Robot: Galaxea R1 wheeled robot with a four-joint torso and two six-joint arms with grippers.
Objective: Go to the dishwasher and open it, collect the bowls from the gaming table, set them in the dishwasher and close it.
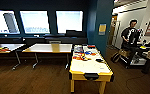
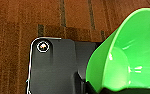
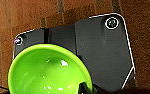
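The yellow gaming table (image 1: 77, 75) stands a little ahead in the head view, its top pale, with colourful items (image 1: 84, 53) at its far end. A deep green bowl (image 2: 131, 57) hangs above the brown floor in the left wrist view, and my left gripper (image 2: 108, 90) is shut on its rim. The right wrist view has a lime-green bowl (image 3: 48, 72) tilted over the floor, with my right gripper (image 3: 87, 89) shut on its edge. The dishwasher is out of view.
Two long tables (image 1: 48, 48) stand under the windows at the back left. A blue pillar (image 1: 98, 25) rises behind the gaming table. A person (image 1: 129, 32) with a wheeled control rig (image 1: 133, 58) stands at the right. Brown wooden floor (image 1: 41, 80) lies in front.
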